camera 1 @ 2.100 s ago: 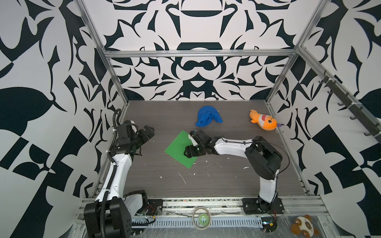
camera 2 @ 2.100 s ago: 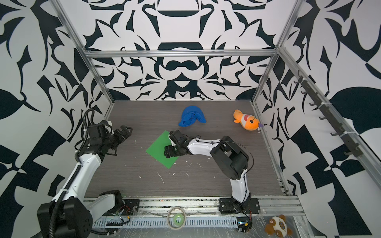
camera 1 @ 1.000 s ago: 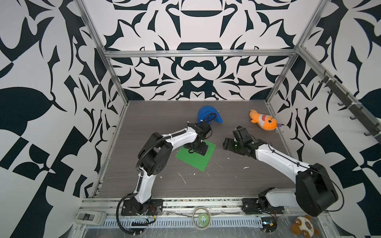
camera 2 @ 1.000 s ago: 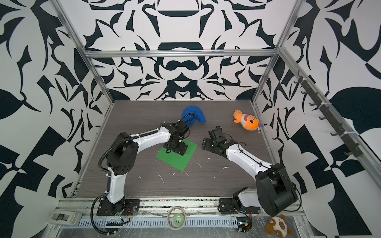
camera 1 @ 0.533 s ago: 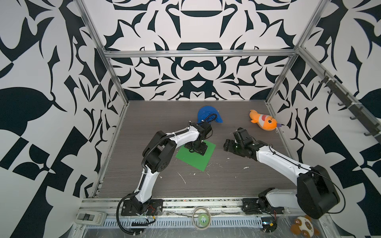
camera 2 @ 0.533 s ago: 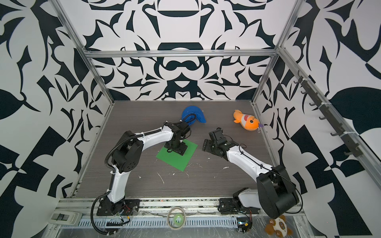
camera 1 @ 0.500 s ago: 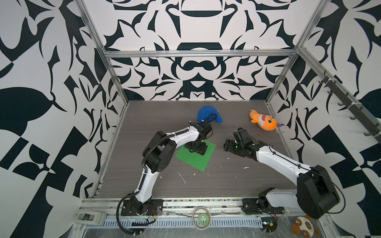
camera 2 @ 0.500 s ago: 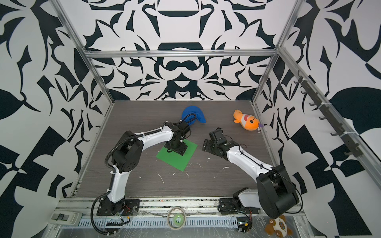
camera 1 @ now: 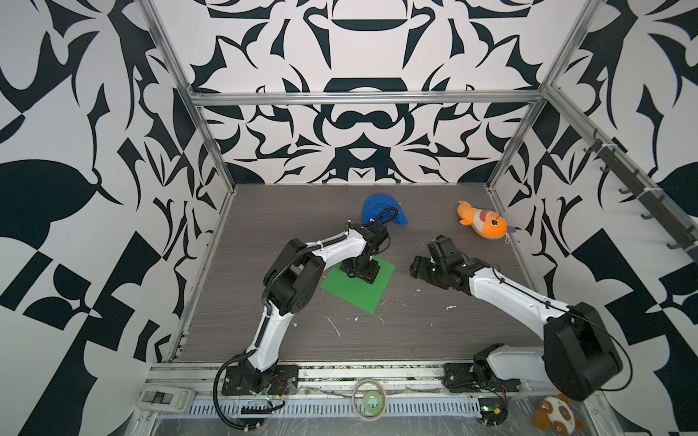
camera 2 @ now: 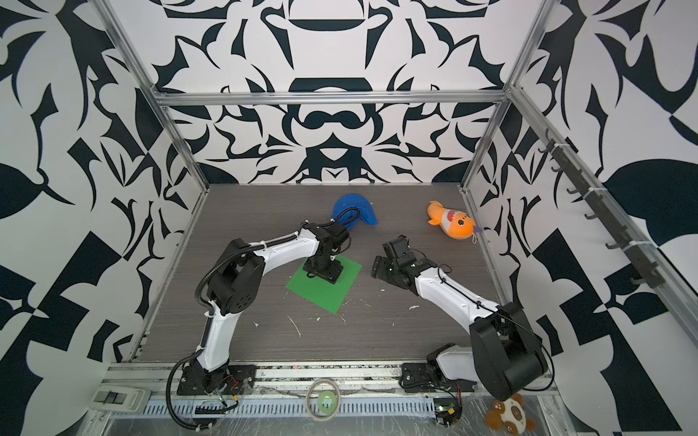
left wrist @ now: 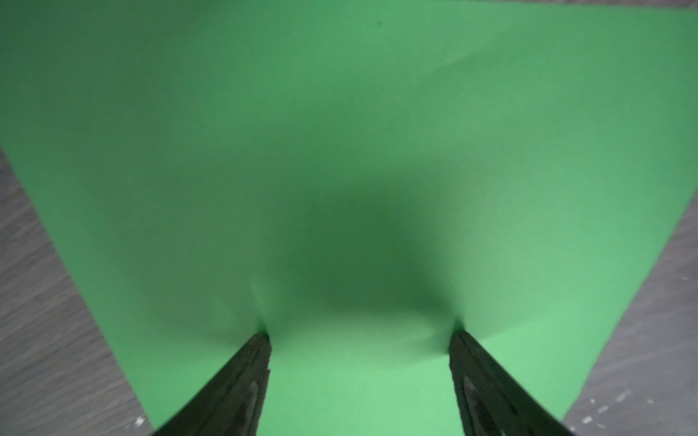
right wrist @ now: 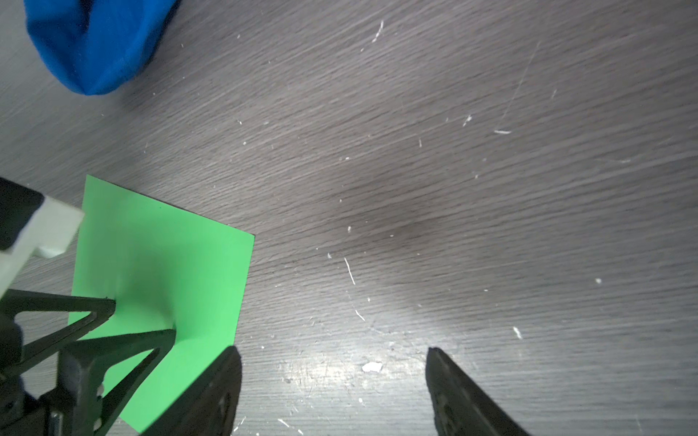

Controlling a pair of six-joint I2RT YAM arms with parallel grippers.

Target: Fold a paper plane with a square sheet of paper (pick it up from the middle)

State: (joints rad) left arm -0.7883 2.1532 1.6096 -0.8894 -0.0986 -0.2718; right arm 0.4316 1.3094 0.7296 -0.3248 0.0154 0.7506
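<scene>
Dark wood table [camera 1: 264, 226], patterned walls [camera 1: 359, 132]: our left gripper [left wrist: 359, 335] plants spread tips on the square sheet of paper [left wrist: 340, 132]; right gripper [right wrist: 332, 349] gapes empty.

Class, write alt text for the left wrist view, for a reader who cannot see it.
Two black fingers, spread apart, press their tips onto a bright green square sheet of paper, dimpling it slightly. A dark grey wood-grain tabletop shows beyond its edges.

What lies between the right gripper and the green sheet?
Only bare tabletop separates the right gripper from the square sheet of paper, as a top view shows.
</scene>
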